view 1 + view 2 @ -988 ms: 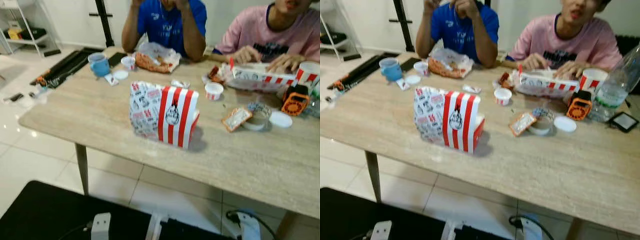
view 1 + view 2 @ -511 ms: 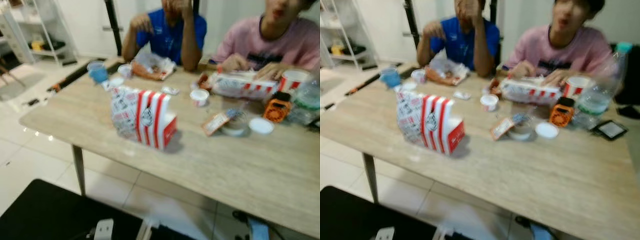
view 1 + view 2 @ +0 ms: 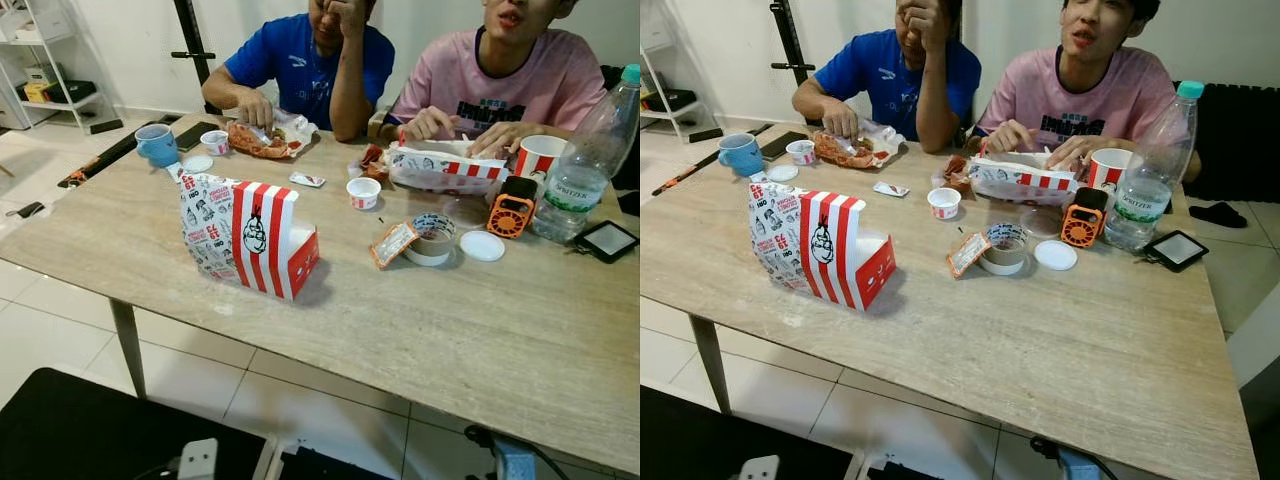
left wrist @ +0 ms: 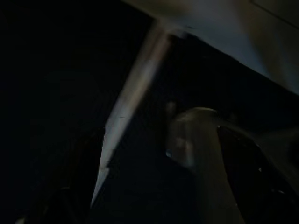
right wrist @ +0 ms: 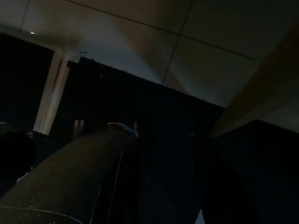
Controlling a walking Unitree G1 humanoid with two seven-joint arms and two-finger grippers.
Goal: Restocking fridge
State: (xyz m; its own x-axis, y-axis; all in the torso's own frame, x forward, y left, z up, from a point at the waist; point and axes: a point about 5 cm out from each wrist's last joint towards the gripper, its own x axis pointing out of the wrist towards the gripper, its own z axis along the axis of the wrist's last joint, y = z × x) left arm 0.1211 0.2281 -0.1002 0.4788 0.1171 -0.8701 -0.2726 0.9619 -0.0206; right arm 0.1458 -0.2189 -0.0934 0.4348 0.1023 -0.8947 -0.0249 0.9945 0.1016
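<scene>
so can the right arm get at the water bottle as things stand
Probably not yet. The water bottle stands at the table's far right side, beside the cup and orange gadget, with open tabletop before it. The right arm hangs low, below the table, so it would have to rise and reach far.

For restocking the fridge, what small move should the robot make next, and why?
Probably step closer to the table and raise the right arm toward the water bottle. The bottle stands upright near the far right edge, beside the orange fan, and looks like the most fridge-worthy item. Both arms hang low in the dark wrist views, and the table's near edge lies between.
</scene>
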